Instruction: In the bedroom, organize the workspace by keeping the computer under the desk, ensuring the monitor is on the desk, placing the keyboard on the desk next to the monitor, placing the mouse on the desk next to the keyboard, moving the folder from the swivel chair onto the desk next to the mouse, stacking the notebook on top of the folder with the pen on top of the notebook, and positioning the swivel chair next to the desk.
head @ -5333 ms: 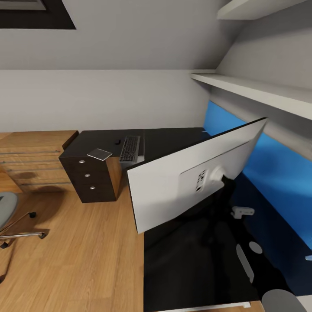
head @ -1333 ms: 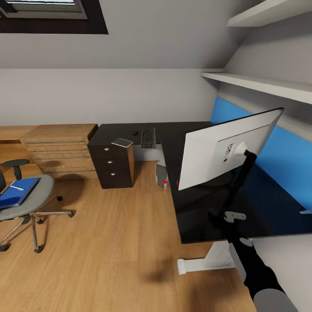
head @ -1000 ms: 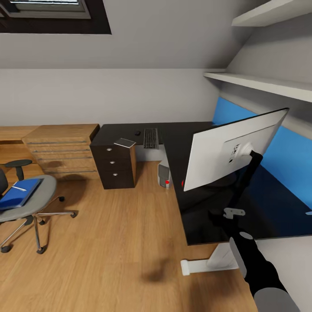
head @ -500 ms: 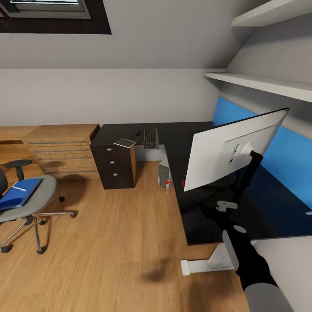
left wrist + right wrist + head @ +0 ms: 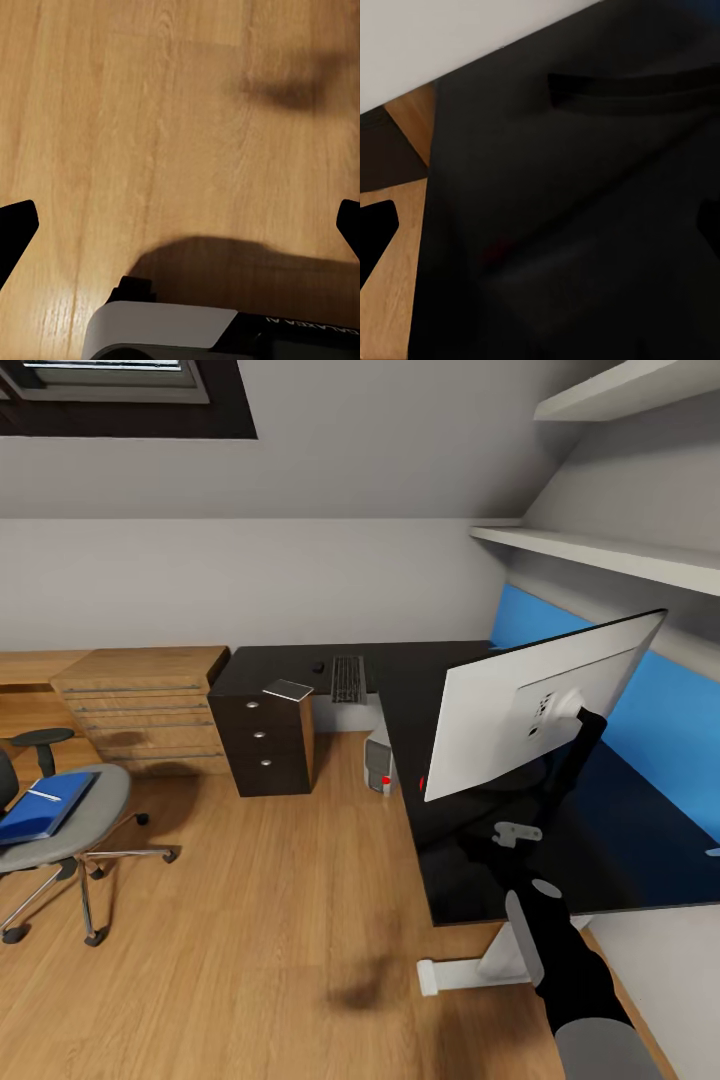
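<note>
Monitor (image 5: 500, 710) standing on the surface (image 5: 430, 660), on the nearer wing of the L. White back turned toward the head camera, tilted, black stem on the side toward the blue back panel (image 5: 640, 710).

Keyboard (image 5: 347, 678) lying flat on the far wing, close to the inner corner of the surface. Mouse (image 5: 317, 667) just beside it, apart, on the side toward the dark drawer unit (image 5: 262, 745). Flat grey slab (image 5: 288, 689) resting on the surface's edge above that unit.

Computer (image 5: 378, 763) on the wooden floor (image 5: 260, 900), tucked under the surface at the inner corner.

Swivel chair (image 5: 95, 815) well apart from the surface, out on the floor. Folder (image 5: 45, 810) lying on its seat, with the pen (image 5: 42, 795) on top of the folder.

Right claw (image 5: 540, 225) reaching over the nearer wing, near its front edge and short of the monitor's stem. Fingertips (image 5: 376, 232) spread wide, nothing between them, black top beneath. Cannot tell whether touching the top.

Left claw (image 5: 180, 225) hanging over bare floor, fingertips (image 5: 15, 232) likewise spread wide, holding nothing.
</note>
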### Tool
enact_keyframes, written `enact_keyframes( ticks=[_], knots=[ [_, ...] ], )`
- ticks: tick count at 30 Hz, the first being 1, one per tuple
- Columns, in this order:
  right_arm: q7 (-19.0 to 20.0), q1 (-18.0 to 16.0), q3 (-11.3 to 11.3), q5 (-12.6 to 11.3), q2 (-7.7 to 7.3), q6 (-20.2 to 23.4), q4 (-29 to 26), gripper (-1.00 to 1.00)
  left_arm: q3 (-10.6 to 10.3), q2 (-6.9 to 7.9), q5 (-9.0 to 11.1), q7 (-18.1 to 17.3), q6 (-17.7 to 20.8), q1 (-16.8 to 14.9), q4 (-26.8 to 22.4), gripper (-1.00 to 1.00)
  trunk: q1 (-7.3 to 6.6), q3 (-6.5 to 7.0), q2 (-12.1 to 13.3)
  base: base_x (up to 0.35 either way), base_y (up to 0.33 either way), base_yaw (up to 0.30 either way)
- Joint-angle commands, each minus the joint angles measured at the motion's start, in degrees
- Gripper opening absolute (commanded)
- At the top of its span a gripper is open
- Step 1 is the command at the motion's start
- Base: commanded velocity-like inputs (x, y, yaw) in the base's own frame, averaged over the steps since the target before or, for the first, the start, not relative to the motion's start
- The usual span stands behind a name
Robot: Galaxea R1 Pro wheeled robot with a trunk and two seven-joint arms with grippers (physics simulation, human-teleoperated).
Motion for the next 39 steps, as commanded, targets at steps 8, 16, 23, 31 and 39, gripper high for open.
enact_keyframes(
  ticks=[8,16,23,31,39],
  knots=[
    [-0.44,-0.02,0.35,-0.34,0.19,0.52,-0.97,1.0,0.49,-0.06,-0.38,0.0,-0.18,-0.02,-0.01,1.0,-0.44,0.3,0.77,0.0,0.0,0.0],
    [-1.46,-0.02,0.92,1.24,0.18,0.69,-3.55,1.0,0.49,-0.08,-0.37,0.03,-0.15,-0.02,0.0,1.0,-2.19,1.74,3.98,0.0,0.0,0.0],
    [-1.6,-0.02,0.95,1.86,0.08,1.64,-5.75,1.0,0.49,-0.09,-0.37,0.03,-0.1,-0.02,-0.01,1.0,-3.73,3.0,6.78,0.0,0.0,0.0],
    [-1.47,0.96,0.89,1.88,-0.14,3.03,-9.33,1.0,0.5,-0.09,-0.37,0.03,-0.09,-0.02,0.0,1.0,-5.49,4.43,9.99,0.0,0.0,0.0],
    [-1.42,2.42,0.87,1.7,-0.14,3.78,-12.23,1.0,0.56,-0.05,-0.37,0.03,-0.09,-0.02,-0.01,1.0,-7.25,5.88,13.2,0.0,0.0,0.0]
  ],
)
